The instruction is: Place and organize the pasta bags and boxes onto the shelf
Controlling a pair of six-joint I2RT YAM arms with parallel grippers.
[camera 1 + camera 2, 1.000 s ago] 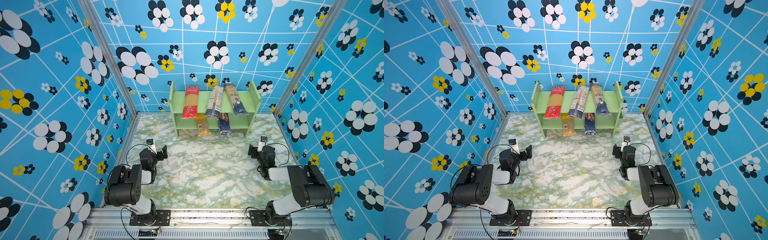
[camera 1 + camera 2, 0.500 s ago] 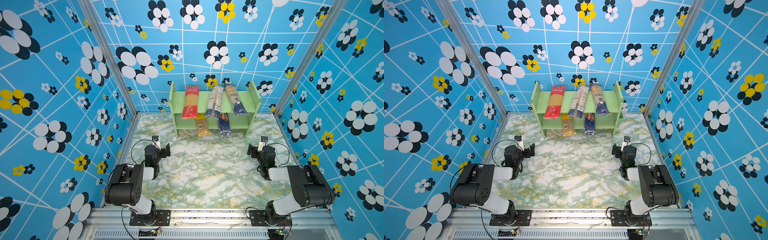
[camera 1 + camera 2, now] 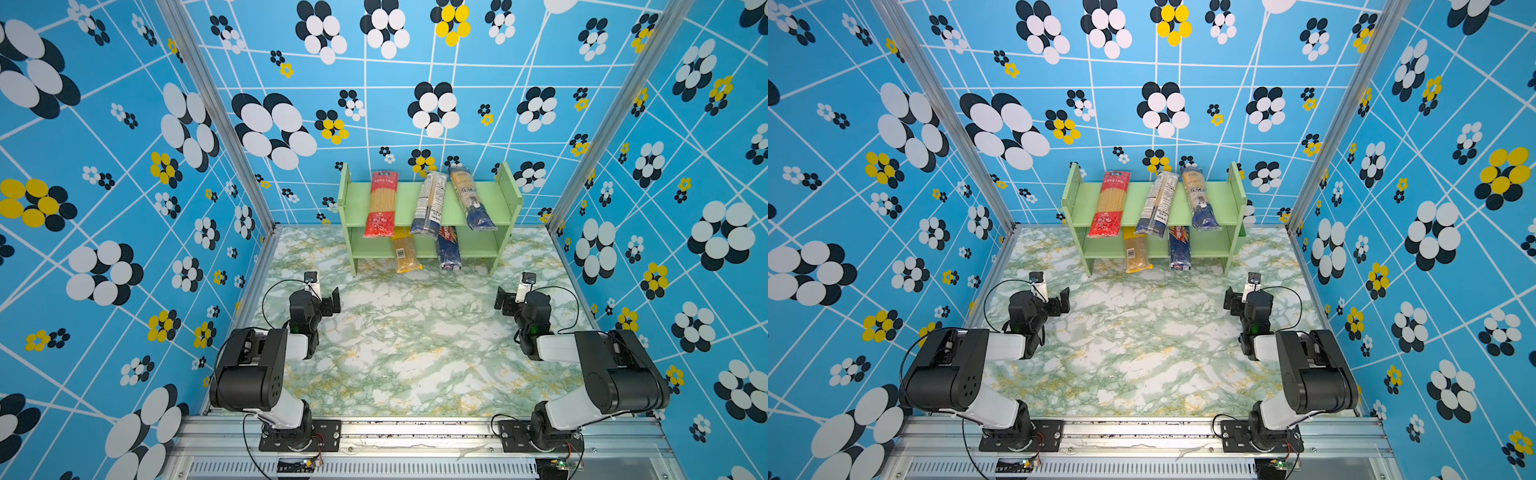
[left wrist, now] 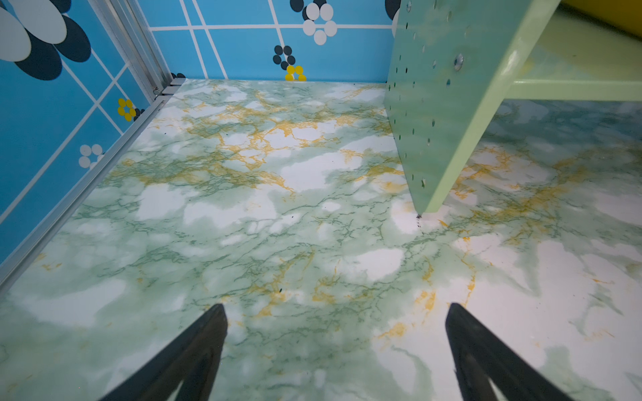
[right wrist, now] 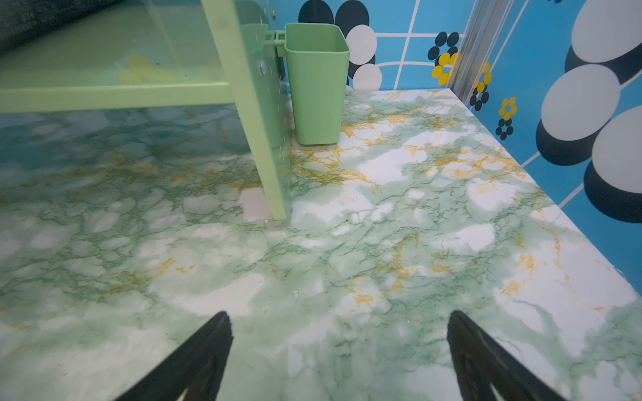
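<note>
The pale-green shelf (image 3: 498,203) (image 3: 1084,203) stands against the back wall. On its top tier lie a red-ended bag (image 3: 380,203) and two blue-and-yellow bags (image 3: 430,205) (image 3: 471,199), all jutting over the front edge. The lower tier holds a yellow barcoded bag (image 3: 405,251) and a dark blue bag (image 3: 449,249). My left gripper (image 3: 332,301) (image 4: 335,312) hovers open and empty over the marble floor, short of the shelf's left panel (image 4: 441,104). My right gripper (image 3: 503,303) (image 5: 338,317), also open and empty, faces the shelf's right leg (image 5: 257,121).
A green cup (image 5: 318,83) hangs on the outside of the shelf's right panel. Patterned blue walls (image 3: 124,208) close in the left, back and right sides. An aluminium rail (image 3: 415,428) with both arm bases runs along the front.
My left gripper has drifted a little to the right, toward the middle of the floor. The right arm has barely moved. The packs on the shelf are unchanged.
</note>
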